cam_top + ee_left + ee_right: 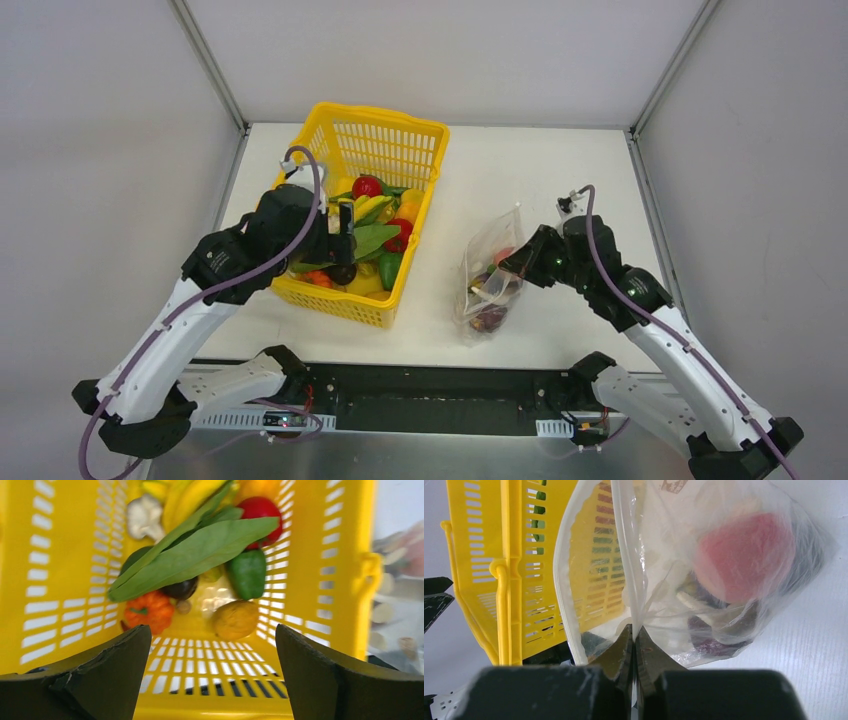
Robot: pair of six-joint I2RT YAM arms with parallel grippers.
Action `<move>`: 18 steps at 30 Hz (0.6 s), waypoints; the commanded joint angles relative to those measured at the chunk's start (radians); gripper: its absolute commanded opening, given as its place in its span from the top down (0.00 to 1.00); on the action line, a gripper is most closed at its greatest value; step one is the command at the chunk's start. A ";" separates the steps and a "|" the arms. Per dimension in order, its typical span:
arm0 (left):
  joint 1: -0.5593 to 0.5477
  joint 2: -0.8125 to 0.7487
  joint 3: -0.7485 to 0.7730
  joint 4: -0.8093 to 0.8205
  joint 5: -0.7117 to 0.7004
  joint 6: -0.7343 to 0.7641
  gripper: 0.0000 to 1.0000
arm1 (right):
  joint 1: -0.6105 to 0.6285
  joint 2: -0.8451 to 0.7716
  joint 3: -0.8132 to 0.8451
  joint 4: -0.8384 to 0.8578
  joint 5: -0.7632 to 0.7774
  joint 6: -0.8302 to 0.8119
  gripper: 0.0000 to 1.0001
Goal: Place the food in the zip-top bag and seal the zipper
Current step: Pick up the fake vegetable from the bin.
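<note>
From above, the bag (492,245) lies just right of the worktop's (560,170) centre, and the basket (385,120) of food (368,186) sits toward the left. My left claw (212,632) hangs spread over that food. My right claw (634,632) pinches the bag at its zipper (626,555).

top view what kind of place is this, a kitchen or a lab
Probably a robot lab cell, not a kitchen: a white table boxed in by plain wall panels, a left arm and right arm bolted at its near edge, and toy food in a yellow basket.
</note>
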 commanded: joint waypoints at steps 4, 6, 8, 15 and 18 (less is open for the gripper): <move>0.171 0.095 -0.079 -0.170 -0.056 0.049 0.02 | 0.002 0.021 0.031 0.048 -0.043 0.003 0.97; 0.208 0.135 -0.107 -0.178 -0.045 0.055 0.02 | 0.001 0.018 0.029 0.050 -0.043 0.002 0.97; 0.237 0.165 -0.130 -0.174 0.021 0.081 0.02 | 0.002 0.016 0.027 0.050 -0.043 -0.003 0.97; 0.292 0.254 -0.191 -0.089 0.029 0.105 0.02 | 0.001 0.020 0.026 0.047 -0.042 -0.013 0.96; 0.309 0.298 -0.207 -0.070 0.022 0.103 0.02 | 0.002 0.023 0.026 0.047 -0.044 -0.018 0.96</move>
